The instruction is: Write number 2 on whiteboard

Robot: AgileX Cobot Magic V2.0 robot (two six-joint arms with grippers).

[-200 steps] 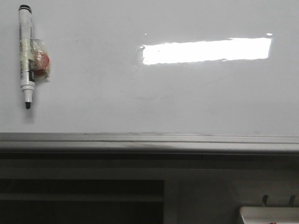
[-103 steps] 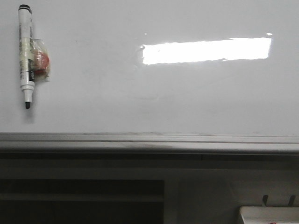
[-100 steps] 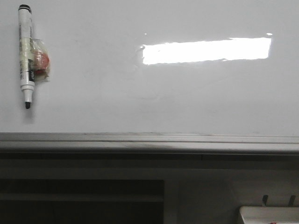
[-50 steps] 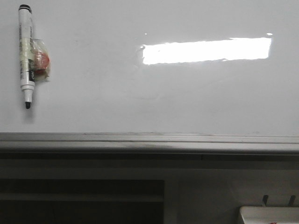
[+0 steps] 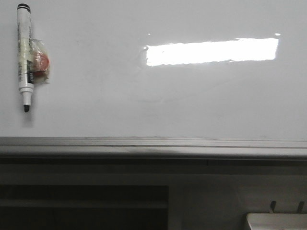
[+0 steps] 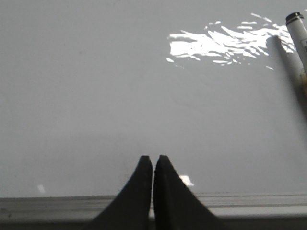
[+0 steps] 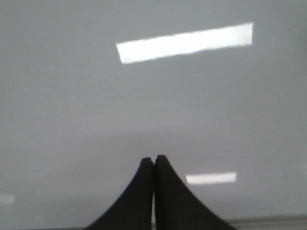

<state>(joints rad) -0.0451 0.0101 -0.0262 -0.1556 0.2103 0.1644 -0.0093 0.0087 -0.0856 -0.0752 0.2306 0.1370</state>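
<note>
Black jaws of left gripper (image 6: 153, 159) and right gripper (image 7: 153, 158) are seen clenched, nothing grasped. Whiteboard (image 5: 158, 96) is faced, glossy, unmarked. Marker (image 5: 24, 57) is stuck upper-left, tip down, presumably parked for pickup.

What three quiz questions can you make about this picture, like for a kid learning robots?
1. True or false: a number 2 is already drawn on the whiteboard.
2. The marker is: A) stuck on the board at the left, tip down; B) held in a claw; C) lying in the tray.
3. Are the left claw and right claw open or shut?

Key: 1 false, the board shows no digit. 2 A. 3 Both shut and holding nothing.
</note>
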